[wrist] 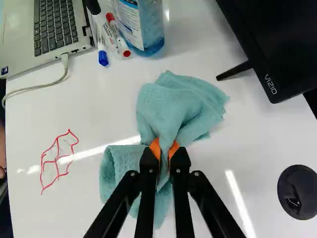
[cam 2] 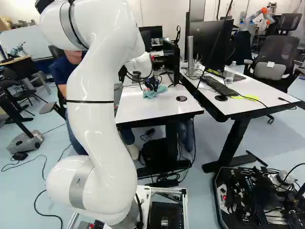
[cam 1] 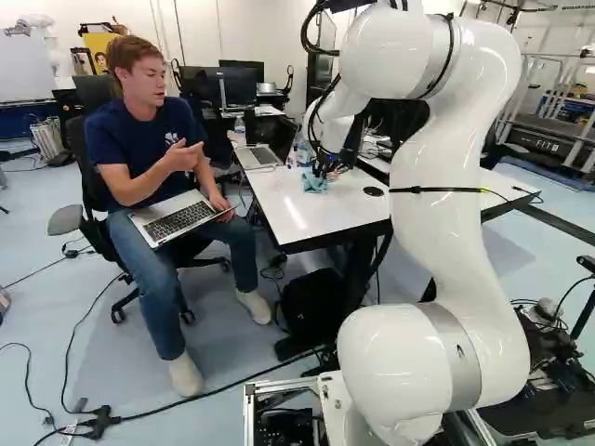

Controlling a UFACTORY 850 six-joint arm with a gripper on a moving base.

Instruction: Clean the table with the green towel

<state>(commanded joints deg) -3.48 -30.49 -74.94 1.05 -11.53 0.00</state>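
Bottle (cam 1: pixel 303 153) and all, the white table (cam 1: pixel 297 219) has things set on it in the left base view. The bottle stands just past the gripper (cam 1: pixel 322 168), which points down at the green towel (cam 1: pixel 314 185).

In the right base view, a clear bottle (cam 2: pixel 229 77) sits on the other desk (cam 2: pixel 250 102), well apart from the gripper. I cannot tell what is in that bottle.

In the wrist view, the bottle has blue stuff in it. It is ahead of the gripper (wrist: pixel 164 151), with markers (wrist: pixel 120 42) lying by it. The gripper is pinched narrow, and a fold of the green towel is squeezed between its orange pads (wrist: pixel 155 148). The rest lies bunched on the table, ahead of the pads and under them. A red drawing (wrist: pixel 56 159) is to one side of the gripper, and a round black cap (wrist: pixel 297 192) is to the other.
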